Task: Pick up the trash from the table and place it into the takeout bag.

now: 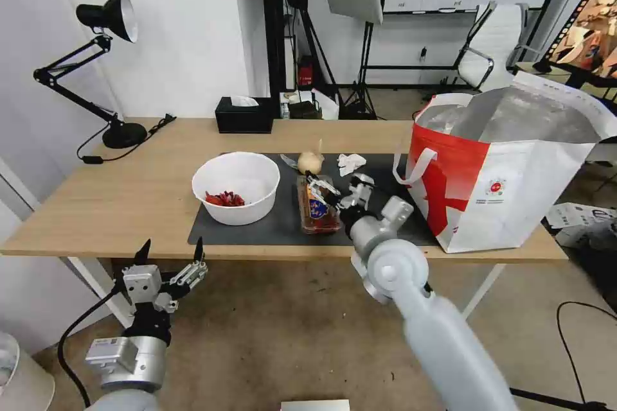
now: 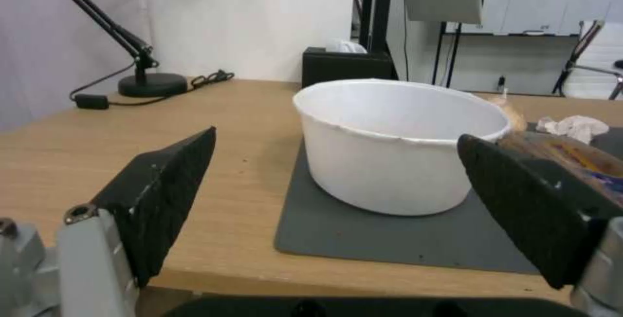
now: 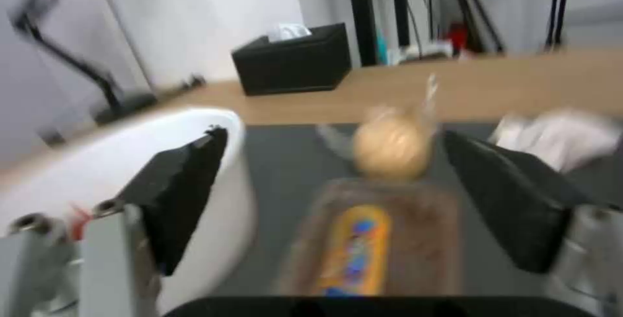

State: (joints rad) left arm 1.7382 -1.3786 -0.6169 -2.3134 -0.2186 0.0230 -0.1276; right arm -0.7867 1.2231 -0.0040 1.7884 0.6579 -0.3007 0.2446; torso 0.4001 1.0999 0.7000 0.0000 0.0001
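On the table (image 1: 128, 196), a dark mat (image 1: 283, 221) carries the trash: a white bowl (image 1: 236, 187) with red scraps, a clear tray (image 1: 319, 213), a beige lump (image 1: 310, 161) and a crumpled tissue (image 1: 351, 162). My right gripper (image 1: 334, 191) hovers open over the tray (image 3: 370, 244), its fingers (image 3: 188, 195) spread either side of it, with the lump (image 3: 391, 146) just beyond. My left gripper (image 1: 170, 258) hangs open off the table's front edge, facing the bowl (image 2: 389, 146). The takeout bag (image 1: 508, 180) stands open at the table's right end.
A black tissue box (image 1: 243, 115) sits at the table's back edge and a black desk lamp (image 1: 106, 16) stands at the back left with its cord trailing. Bare wood lies left of the mat. An office chair and stands fill the room behind.
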